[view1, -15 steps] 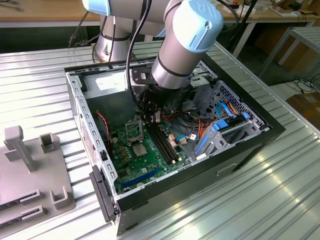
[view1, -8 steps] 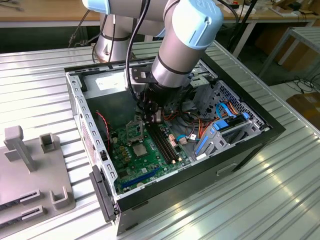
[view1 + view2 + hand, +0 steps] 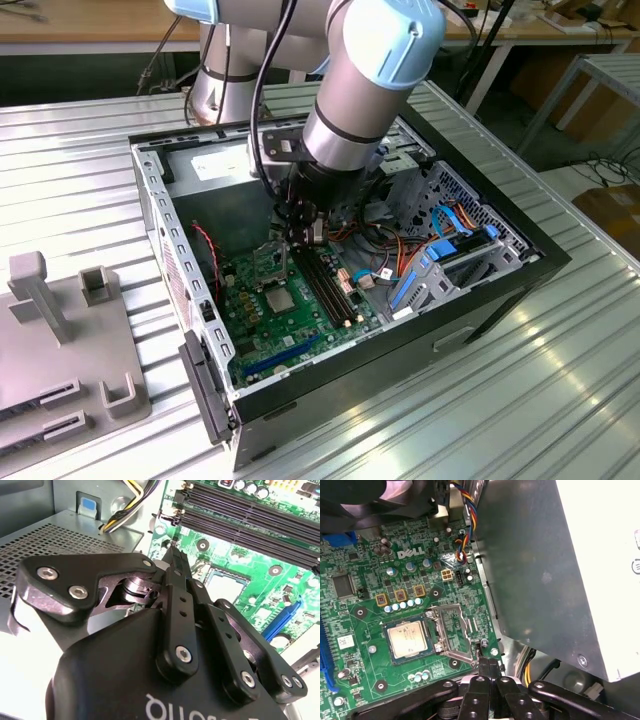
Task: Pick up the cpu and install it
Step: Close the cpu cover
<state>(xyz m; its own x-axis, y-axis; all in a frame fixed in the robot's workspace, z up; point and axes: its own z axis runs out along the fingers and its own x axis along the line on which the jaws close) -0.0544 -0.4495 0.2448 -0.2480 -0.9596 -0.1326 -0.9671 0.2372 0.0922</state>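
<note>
- At the exterior view's left, a grey fixture (image 3: 60, 330) stands on the table outside the open case (image 3: 400, 345).
- Inside the case lies the green board (image 3: 255, 345). The cpu (image 3: 276, 298) sits flat in its socket, silver top up. In the first wrist view the hinged plate (image 3: 454, 630) stands raised just beside it.
- The gripper (image 3: 300, 237) hangs over the socket's edge. In both wrist views its fingers (image 3: 487, 664) are pressed together with nothing seen between them, and the tips sit at the socket's corner, apart from the cpu.
- Judged from this, the chip is placed but the socket is not clamped. Work here wants a slow touch on the metal frame only, with the tips off the chip and clear of the wires (image 3: 385, 250).
- Further right run the black slots (image 3: 325, 285), then a blue cage (image 3: 430, 275).
- White print marks the board and a label marks the supply box (image 3: 545, 555); neither is read out here.
</note>
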